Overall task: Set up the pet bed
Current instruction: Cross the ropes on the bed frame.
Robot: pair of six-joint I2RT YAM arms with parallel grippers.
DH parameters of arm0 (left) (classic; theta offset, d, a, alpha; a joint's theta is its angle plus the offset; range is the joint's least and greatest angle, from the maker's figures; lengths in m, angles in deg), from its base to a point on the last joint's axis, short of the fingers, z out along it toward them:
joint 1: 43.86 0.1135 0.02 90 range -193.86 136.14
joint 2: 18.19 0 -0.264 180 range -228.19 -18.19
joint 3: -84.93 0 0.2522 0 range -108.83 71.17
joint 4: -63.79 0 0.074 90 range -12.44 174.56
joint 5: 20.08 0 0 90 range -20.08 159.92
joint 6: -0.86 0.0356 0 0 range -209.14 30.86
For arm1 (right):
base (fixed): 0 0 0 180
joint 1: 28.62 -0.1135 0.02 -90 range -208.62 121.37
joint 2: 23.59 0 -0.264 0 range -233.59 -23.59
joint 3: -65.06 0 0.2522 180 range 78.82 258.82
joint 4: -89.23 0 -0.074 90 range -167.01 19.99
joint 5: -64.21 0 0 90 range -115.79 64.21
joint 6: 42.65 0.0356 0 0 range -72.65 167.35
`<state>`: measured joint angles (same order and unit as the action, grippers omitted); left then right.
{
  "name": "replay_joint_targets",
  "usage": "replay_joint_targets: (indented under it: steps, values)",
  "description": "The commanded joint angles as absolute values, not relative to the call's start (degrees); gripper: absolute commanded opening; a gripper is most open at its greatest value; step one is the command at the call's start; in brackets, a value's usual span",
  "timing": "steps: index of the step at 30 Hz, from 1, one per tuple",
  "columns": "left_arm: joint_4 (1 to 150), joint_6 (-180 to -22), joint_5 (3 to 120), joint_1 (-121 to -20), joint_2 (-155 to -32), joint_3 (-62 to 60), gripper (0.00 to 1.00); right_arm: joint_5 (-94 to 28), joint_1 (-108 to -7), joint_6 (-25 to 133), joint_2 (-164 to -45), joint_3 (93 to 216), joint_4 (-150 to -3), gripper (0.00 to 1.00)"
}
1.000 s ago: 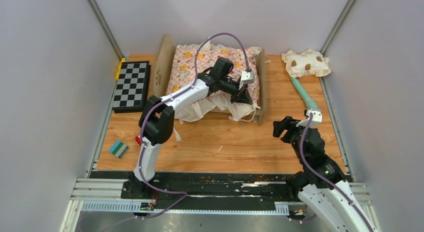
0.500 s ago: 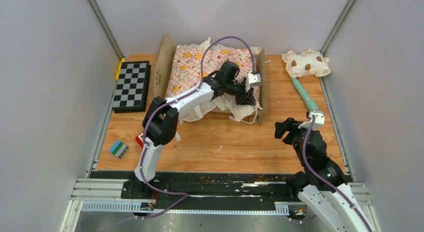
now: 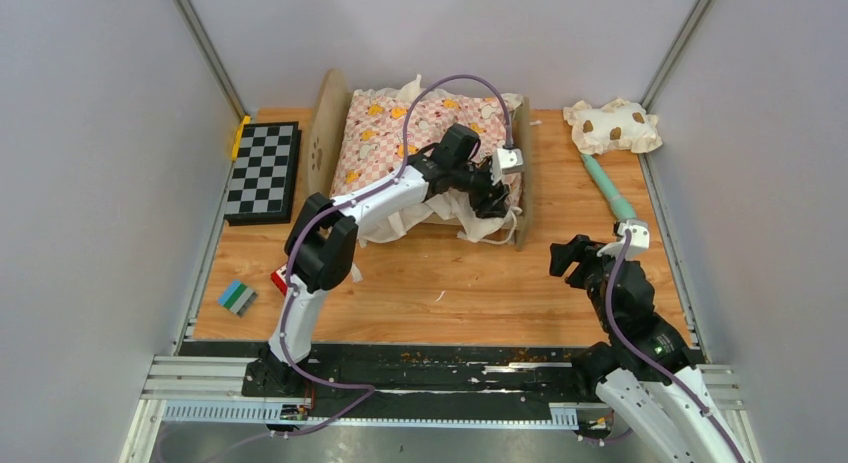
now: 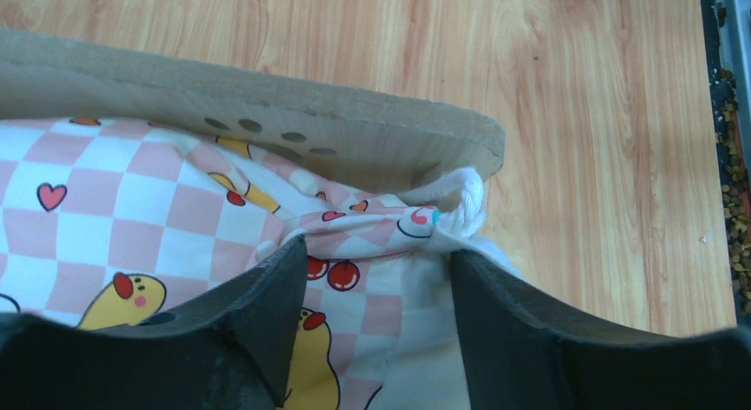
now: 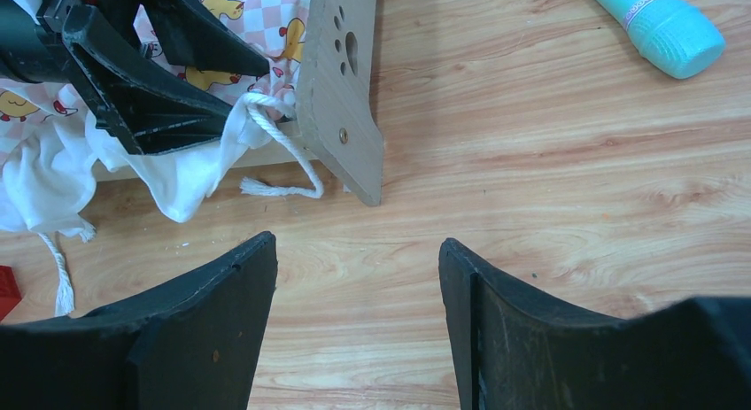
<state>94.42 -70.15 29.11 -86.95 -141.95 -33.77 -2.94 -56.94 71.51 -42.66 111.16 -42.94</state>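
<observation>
The pet bed (image 3: 325, 133) sits far centre on the counter (image 3: 450, 293), long axis left-right, rounded end left. The pink cushion (image 3: 400, 133) is in, its near right corner spilling out. The spotted pillow (image 3: 612, 125) waits far right. The left tool (image 4: 372, 255) straddles that corner, seemingly released. The right tool (image 5: 354, 251) hangs released, empty.

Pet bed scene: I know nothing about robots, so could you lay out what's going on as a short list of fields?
Pet bed: wooden frame, far middle of the table
Cushion: pink checkered, lying in the frame, white ruffle spilling over the near side
Left gripper: open, fingers astride the cushion's corner beside the end board
Right gripper: open, empty, above bare wood
Spotted pillow: far right corner, off the bed
Checkerboard: left edge
</observation>
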Motion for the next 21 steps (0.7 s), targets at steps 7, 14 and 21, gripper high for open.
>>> replay_joint_targets:
  steps: [7,14,21]
  values:
    - [99.84,-64.63,33.37,-87.19,-133.89,-34.10,0.84,-3.95,-56.90,71.38,-42.31,114.01,-43.17,0.67]
    - [102.75,-60.32,35.20,-87.19,-131.25,-33.73,0.99,-4.49,-56.87,70.45,-42.48,114.32,-42.91,0.67]
    - [111.47,-46.36,34.45,-87.19,-129.61,-32.20,0.99,-5.69,-56.85,69.51,-42.67,114.24,-43.25,0.67]
